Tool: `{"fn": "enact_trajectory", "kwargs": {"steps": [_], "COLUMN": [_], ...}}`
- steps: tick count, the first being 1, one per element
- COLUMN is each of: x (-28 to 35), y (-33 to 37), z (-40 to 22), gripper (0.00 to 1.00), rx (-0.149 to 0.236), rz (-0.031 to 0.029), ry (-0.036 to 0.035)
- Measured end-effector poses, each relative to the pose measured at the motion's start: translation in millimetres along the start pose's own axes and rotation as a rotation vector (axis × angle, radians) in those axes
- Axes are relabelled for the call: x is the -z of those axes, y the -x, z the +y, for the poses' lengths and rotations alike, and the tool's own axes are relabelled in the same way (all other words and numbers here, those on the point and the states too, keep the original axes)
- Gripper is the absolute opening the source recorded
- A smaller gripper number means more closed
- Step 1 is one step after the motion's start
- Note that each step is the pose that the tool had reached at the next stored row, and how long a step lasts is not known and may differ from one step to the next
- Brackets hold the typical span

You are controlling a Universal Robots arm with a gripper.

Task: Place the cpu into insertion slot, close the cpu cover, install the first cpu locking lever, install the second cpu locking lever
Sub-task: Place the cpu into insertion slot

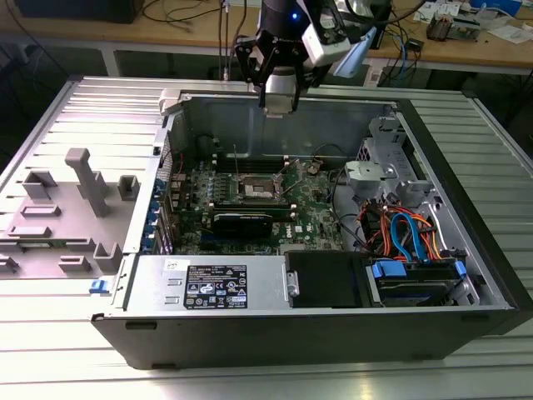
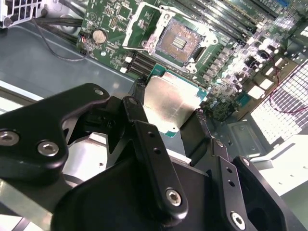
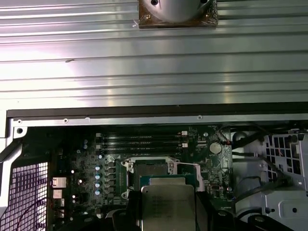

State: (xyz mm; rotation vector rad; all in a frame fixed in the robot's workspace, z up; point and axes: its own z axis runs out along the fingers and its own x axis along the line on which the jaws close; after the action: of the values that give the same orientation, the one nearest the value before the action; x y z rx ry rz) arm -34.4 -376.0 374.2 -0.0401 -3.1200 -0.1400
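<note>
Ribbed metal tabletop (image 1: 83, 108) carries an open computer case (image 1: 275, 333); its green motherboard (image 1: 312, 208) lies well below the claw (image 2: 169, 98). Down there too, the insertion slot (image 2: 177, 43) sits uncovered. Clamped between the claw's fingers (image 2: 138, 91), the cpu (image 2: 171, 103) hangs clear of that slot.

We see a matte black end effector (image 2: 169, 98) built of jointed metal links; silver round-headed screws (image 2: 48, 148) stud its pivots; in the exterior view the black wrist (image 1: 271, 42) bears a small blue light (image 1: 293, 15) and a pale silver cylinder (image 1: 280, 90).
</note>
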Motion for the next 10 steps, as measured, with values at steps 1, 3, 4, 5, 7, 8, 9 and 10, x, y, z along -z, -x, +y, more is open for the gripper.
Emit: {"fn": "enact_trajectory", "kwargs": {"steps": [1, 3, 4, 5, 7, 8, 9, 10], "x": [0.2, 0.6, 0.7, 0.6, 0.5, 0.0, -0.7, -1.3], "y": [0.0, 0.1, 0.1, 0.1, 0.1, 0.1, 0.1, 0.1], "z": [-2.1, -6.4, -7.7, -7.9, -7.9, -8.0, -8.1, -8.1], "gripper": [0.54, 0.54, 0.54, 0.54, 0.54, 0.54, 0.54, 0.54], "rx": [0.000, 0.000, 0.000, -0.001, -0.012, -0.029, -0.063, -0.090], "rz": [0.0001, 0.0000, 0.0000, -0.0001, -0.0010, -0.0026, -0.0056, -0.0081], "ry": [-0.0001, -0.0001, -0.0001, 0.0001, -0.0001, 0.0005, 0.0010, 0.0016]}}
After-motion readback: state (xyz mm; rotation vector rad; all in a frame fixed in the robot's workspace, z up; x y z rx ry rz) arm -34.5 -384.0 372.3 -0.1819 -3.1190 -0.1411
